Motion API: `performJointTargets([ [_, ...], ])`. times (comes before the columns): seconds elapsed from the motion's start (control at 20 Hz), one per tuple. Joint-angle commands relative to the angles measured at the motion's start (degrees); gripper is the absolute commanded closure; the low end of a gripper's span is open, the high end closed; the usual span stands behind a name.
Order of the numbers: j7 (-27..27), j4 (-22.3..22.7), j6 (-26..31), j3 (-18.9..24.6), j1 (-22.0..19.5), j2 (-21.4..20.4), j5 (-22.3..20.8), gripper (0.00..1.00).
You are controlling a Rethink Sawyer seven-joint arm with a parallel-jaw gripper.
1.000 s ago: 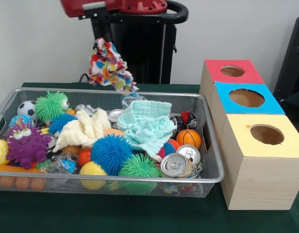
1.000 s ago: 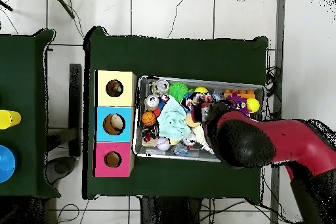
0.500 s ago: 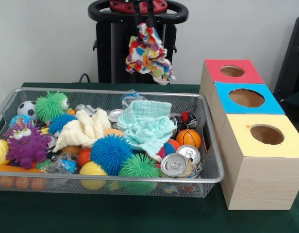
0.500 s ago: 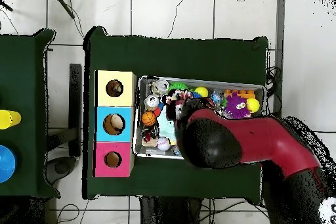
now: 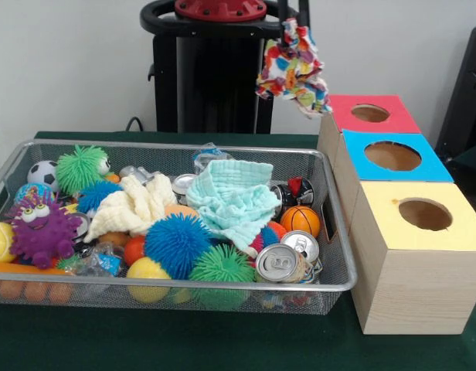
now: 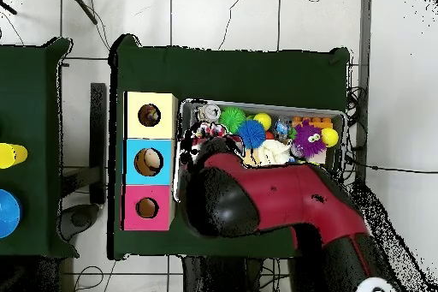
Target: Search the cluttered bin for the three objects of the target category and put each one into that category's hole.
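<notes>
My gripper (image 5: pixel 294 23) comes down from the top edge in the front view, shut on a knotted fabric bundle (image 5: pixel 293 68), white with red, blue and yellow patches. The bundle hangs high above the right part of the wire mesh bin (image 5: pixel 222 285), just left of the yellow-topped and blue-topped boxes. The round hole (image 5: pixel 425 214) of the yellow-topped box is nearer the camera, to the right. In the overhead view my arm (image 6: pixel 265 194) covers much of the bin (image 6: pixel 343 118); the yellow box's hole (image 6: pixel 150 116) shows left of it. No other such bundle shows in the bin.
The bin holds a mint cloth (image 5: pixel 234 197), a pale yellow cloth (image 5: pixel 134 205), spiky rubber balls (image 5: pixel 175 243), cans (image 5: pixel 275 263) and a purple monster toy (image 5: pixel 41 229). The blue-topped box (image 5: pixel 392 157) and red-topped box (image 5: pixel 369 114) stand behind the yellow one.
My gripper has carried the bundle to the right in the front view, from over the bin's middle to over its right part, by the yellow-topped and blue-topped boxes. In the overhead view the arm swung toward the boxes.
</notes>
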Motion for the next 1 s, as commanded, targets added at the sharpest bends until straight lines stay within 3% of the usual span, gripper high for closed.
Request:
performJointTargets([
  [0.05,20.80,3.42,-5.15,-13.55,7.78,-0.95,0.27,1.00],
  [0.5,22.78,1.81,-11.60,-23.53,17.99,3.52,-0.43,1.00],
  [1.0,24.89,-1.13,-19.78,-35.24,28.57,8.23,4.21,1.00],
])
